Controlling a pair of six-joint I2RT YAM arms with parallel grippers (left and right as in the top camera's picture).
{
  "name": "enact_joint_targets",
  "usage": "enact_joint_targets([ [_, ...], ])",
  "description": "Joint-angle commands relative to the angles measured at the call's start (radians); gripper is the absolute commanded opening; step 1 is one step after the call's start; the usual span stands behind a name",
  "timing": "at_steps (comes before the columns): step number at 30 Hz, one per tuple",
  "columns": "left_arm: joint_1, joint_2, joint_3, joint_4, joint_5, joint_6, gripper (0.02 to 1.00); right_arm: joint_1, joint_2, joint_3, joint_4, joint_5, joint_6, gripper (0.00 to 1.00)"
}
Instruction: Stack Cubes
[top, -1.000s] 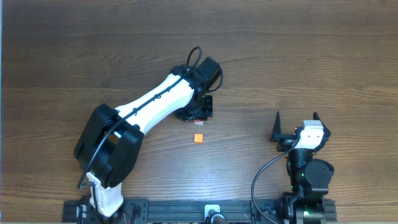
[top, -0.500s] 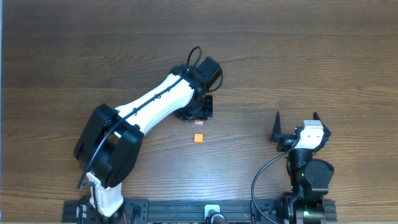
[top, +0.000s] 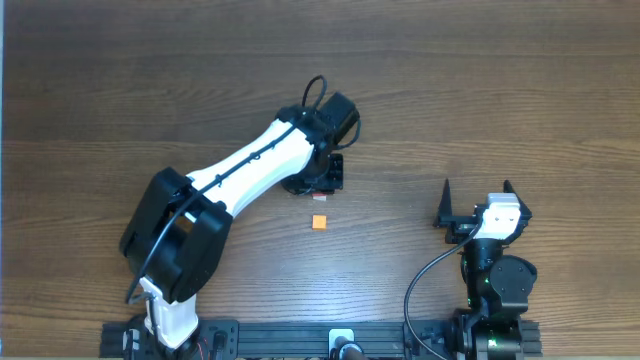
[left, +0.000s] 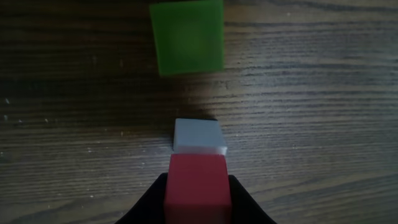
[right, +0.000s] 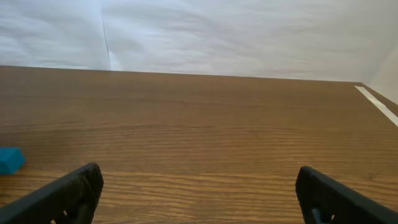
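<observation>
Nothing has shifted since the earlier top frames: both arms sit where they were, and no cube has moved.

Your left gripper (left: 197, 202) is closed on the red cube (left: 197, 185), one finger pressed to each side face, so the cube sits square between them. Just past it, farther from the wrist, lies the grey cube (left: 199, 135). It lines up with the red one across the fingers, with its near edge tucked behind the red cube's far edge. You cannot tell from this view whether the two touch, or how high the red cube hangs above the table (top: 500, 80).

That offset is what the next move turns on. If grey is your base, I judge that you need a short advance along the finger direction, with almost no sideways correction, before lowering.

Beyond grey, with bare wood between them, sits the green cube (left: 188, 36). It looks broader and lies slightly off the line of the other two. Using it as the base would call for a longer reach and a small sideways trim.

From above, the orange cube (top: 319, 222) rests apart from the left gripper, toward the arm bases.

Your right gripper (right: 199, 190) stands wide open and holds nothing. It is close to its own base and well apart from the cluster, so the left arm is far nearer. A blue cube (right: 10, 160) lies off to its side.
</observation>
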Motion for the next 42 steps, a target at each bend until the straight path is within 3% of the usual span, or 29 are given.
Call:
enact_joint_targets([
  [1, -0.014, 0.017, 0.019, -0.001, -0.027, 0.01, 0.038, -0.005, -0.009, -0.005, -0.003, 0.006, 0.003, 0.991],
  [42, -0.015, 0.03, 0.019, 0.003, -0.074, 0.007, 0.045, -0.005, -0.009, -0.005, -0.003, 0.006, 0.003, 0.993],
])
